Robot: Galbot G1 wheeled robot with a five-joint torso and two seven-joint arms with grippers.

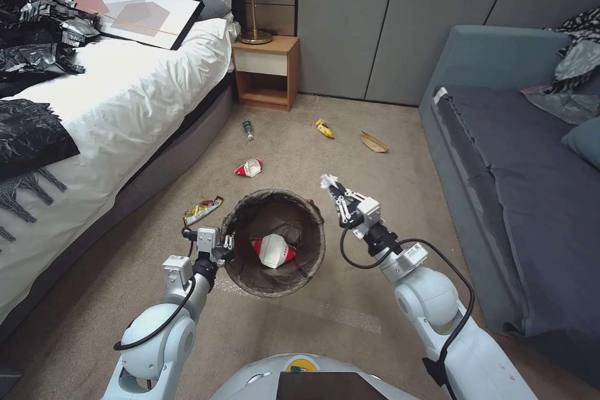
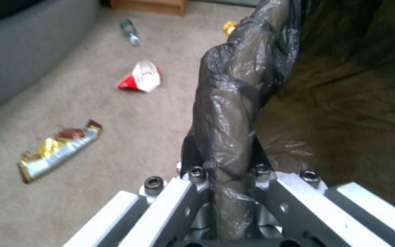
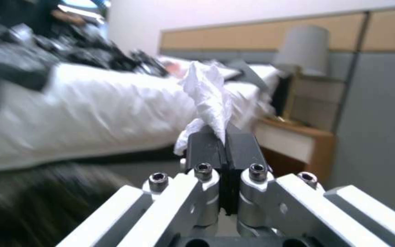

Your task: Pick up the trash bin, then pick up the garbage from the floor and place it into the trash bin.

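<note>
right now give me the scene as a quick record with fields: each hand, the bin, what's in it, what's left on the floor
left hand: shut on the bag-covered rim of the round trash bin lined with a dark brown bag
right hand: shut on a crumpled white tissue wad, raised beside the bin's far right rim
in bin: one crumpled red-and-white carton
on beige carpet floor: a second red-and-white carton, gold-and-brown snack wrapper, small green bottle, yellow wrapper, flat brown paper bag
</note>
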